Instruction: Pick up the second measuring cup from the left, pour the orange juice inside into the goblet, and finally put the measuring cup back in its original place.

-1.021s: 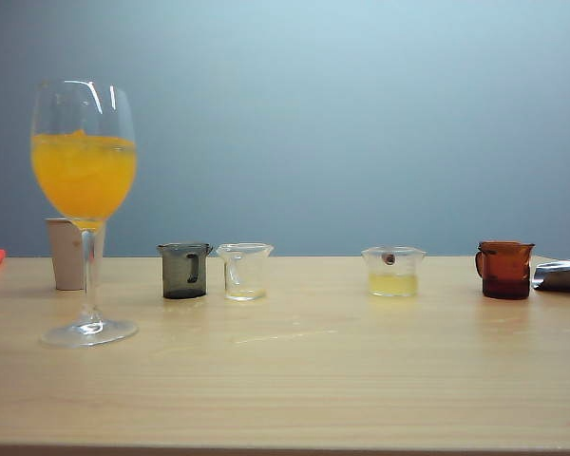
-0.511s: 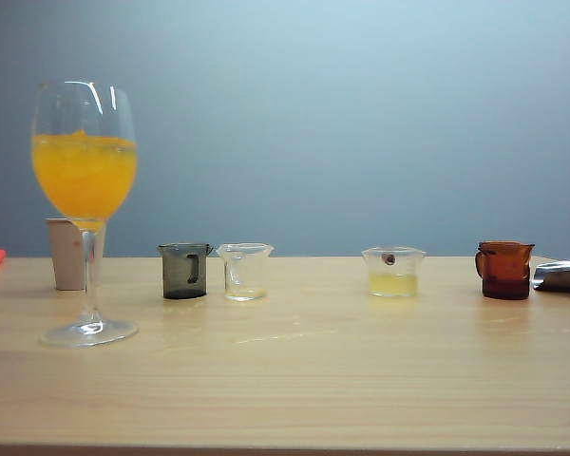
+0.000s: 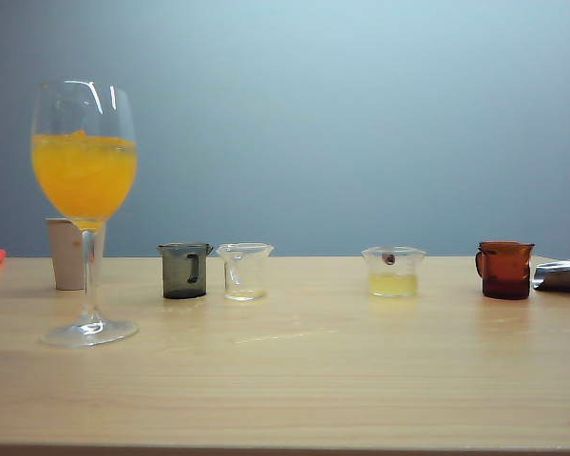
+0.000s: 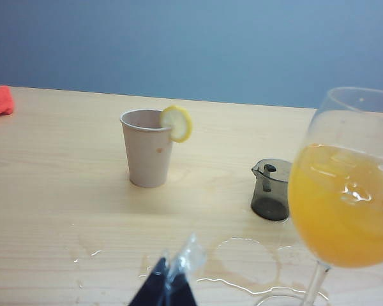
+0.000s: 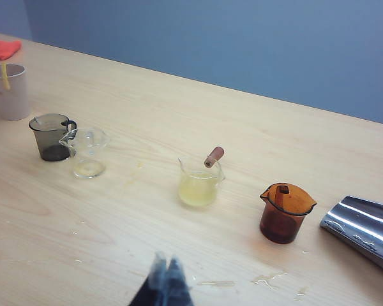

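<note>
The empty clear cup point(image 3: 244, 271) stands on the table point(image 3: 313, 380), at three o'clock of the grey cup point(image 3: 184, 270). The goblet point(image 3: 84, 209) holds orange juice point(image 3: 84, 176). Left gripper point(image 4: 168, 284) and right gripper point(image 5: 166, 277) hover, the left with jaws together, the right with jaws just a crack apart. No writing is readable.

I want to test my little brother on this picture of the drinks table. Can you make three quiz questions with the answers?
1. True or false: the second measuring cup is full of orange juice.
2. Where is the orange juice? A) in the goblet B) in the amber cup C) in the paper cup
3. What sits on the rim of the paper cup?

Key:
1. False. It stands almost empty beside the smoky grey cup.
2. A, the goblet.
3. A lemon slice.

The left gripper is shut, holding nothing, and the right gripper is open just a crack, both above the table.
</note>
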Controlling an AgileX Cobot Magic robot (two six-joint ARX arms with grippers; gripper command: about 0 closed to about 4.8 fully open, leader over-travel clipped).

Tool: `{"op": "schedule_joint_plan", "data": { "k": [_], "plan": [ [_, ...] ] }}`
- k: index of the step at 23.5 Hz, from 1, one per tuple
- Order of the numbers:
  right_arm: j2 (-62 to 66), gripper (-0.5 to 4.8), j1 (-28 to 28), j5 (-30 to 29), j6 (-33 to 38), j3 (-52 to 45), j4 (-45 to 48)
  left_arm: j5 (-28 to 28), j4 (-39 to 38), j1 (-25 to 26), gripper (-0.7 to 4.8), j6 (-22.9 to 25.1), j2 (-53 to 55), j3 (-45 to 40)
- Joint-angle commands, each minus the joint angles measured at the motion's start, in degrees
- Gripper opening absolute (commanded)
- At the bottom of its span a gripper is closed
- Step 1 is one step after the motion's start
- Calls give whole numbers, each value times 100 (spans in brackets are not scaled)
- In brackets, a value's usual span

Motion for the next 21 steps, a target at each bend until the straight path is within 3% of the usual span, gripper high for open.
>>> {"op": "schedule_joint_plan", "data": {
  "k": [1,7,9,11,13,18,21],
  "plan": [
    [-4,-1,-2,24,20,13,74,7,74,2,-4,4,0,17],
    [-11,-1,-7,116,17,-13,-50,7,74,2,-3,4,0,17],
    [-144,-1,-94,833,15,-251,61,13,74,2,-4,4,0,17],
    [-321,-1,-365,1185,17,-599,487,22,72,2,-4,4,0,17],
    [-568,-1,-898,872,17,-1104,1167,24,72,2,-3,4,0,17],
    [-1093,-1,-2566,-1576,17,-1943,1965,24,74,2,-4,4,0,17],
    [-1327,-1,-3200,-2061,20,-2109,1967,24,72,2,-4,4,0,17]
  ]
}}
